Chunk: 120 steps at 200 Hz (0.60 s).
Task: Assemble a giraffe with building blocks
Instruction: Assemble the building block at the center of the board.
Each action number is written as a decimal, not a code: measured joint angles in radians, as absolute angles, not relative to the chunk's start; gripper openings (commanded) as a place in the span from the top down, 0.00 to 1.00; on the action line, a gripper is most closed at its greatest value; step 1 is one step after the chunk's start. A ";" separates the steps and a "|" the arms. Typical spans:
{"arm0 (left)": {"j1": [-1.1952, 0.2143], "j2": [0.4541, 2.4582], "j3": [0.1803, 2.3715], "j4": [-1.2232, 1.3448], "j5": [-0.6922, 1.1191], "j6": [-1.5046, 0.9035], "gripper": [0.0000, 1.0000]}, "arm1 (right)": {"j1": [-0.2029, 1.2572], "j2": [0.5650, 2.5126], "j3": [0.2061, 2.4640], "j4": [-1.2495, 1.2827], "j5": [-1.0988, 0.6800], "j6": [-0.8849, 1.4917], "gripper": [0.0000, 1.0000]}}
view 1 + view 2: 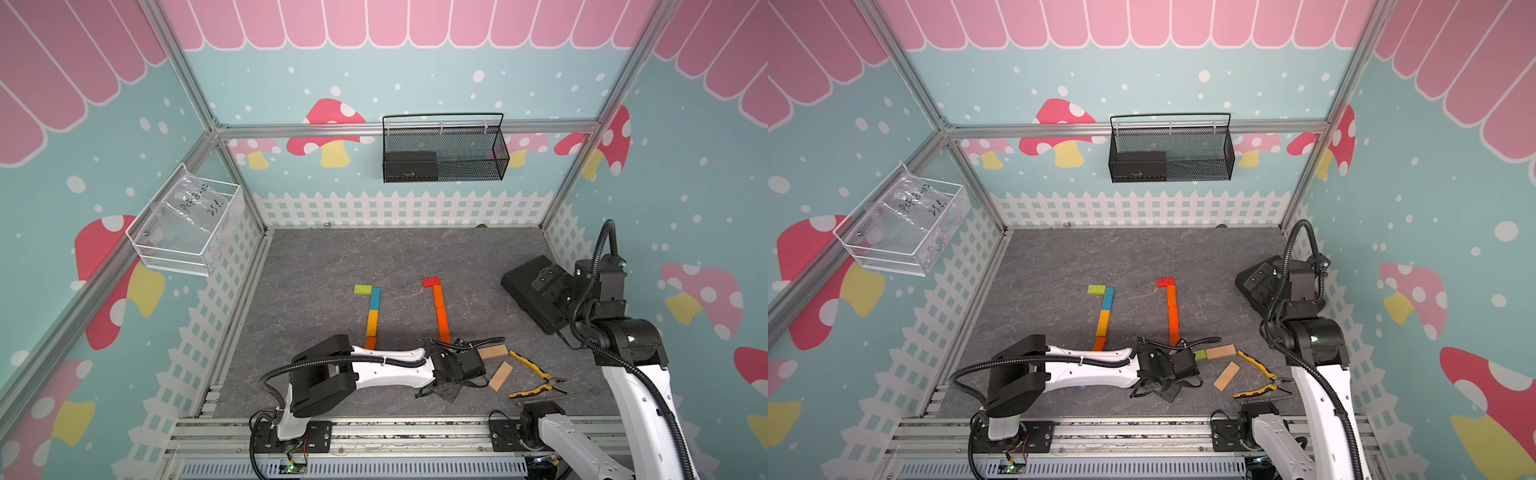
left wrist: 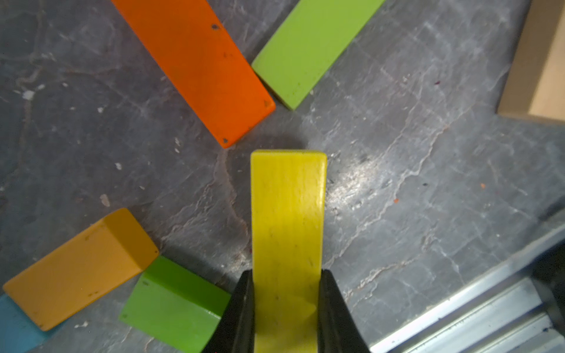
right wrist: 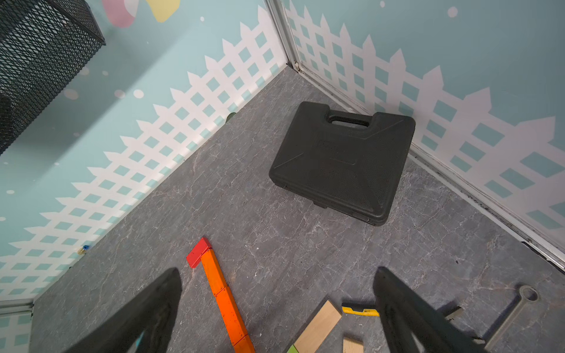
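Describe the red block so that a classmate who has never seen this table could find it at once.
On the grey tabletop, two lines of building blocks lie side by side in the middle; take the all-orange line, the one nearer the black plastic case. The red block lies crosswise against that line's far end. It is the only red block in view.

Bright, even light; soft shadows; slight floor glare.
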State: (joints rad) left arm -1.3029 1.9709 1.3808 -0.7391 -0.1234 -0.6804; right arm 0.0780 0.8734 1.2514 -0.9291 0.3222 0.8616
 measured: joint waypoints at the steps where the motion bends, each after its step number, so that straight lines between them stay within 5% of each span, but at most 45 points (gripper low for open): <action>1: -1.303 1.971 1.381 -0.739 -0.124 -0.681 1.00 | 0.078 0.873 1.251 -0.929 0.322 0.861 0.01; 120: -1.304 2.009 1.411 -0.749 -0.115 -0.737 1.00 | 0.065 0.867 1.226 -0.918 0.320 0.857 0.00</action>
